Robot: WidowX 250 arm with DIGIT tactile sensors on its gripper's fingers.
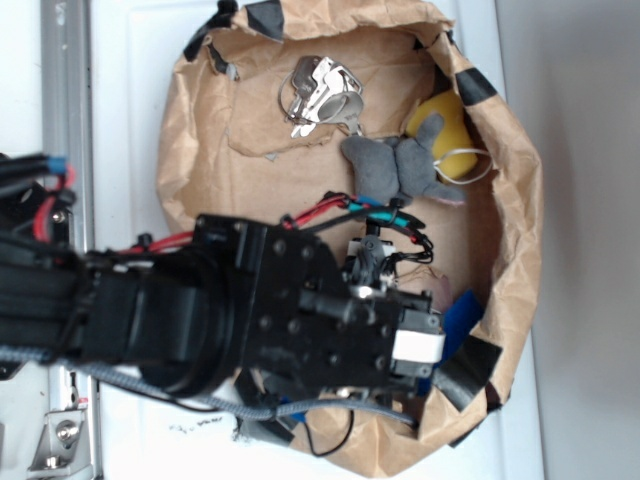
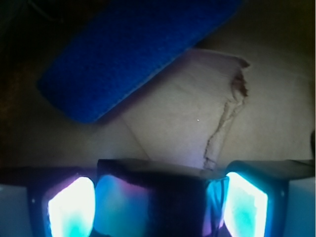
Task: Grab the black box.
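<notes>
1. The black arm reaches in from the left and hangs low over the brown paper nest (image 1: pixel 520 190), hiding most of its lower middle.
2. From the side view the gripper (image 1: pixel 420 345) is buried under the arm's own body – only a white block at its tip shows, so from there I cannot tell how its jaws stand.
3. The wrist view is plainer: the two fingers (image 2: pixel 71 205) glow pale blue at either bottom corner, set apart, and the black box (image 2: pixel 148 192) sits between them, its dark top edge spanning the gap and its face catching a blue-violet sheen.
4. The fingers look to be right against the box's sides, though whether they are actually pressing it I cannot say.
5. Just beyond the box lies bare paper with a torn, curled edge, and past that the flat blue piece (image 2: pixel 131 49) lies slantwise.
6. At the far end of the nest – well apart from the gripper – the grey plush toy (image 1: pixel 400 165) lies touching a yellow object (image 1: pixel 445 130), with a shiny metal clip (image 1: pixel 320 95) near them.
</notes>
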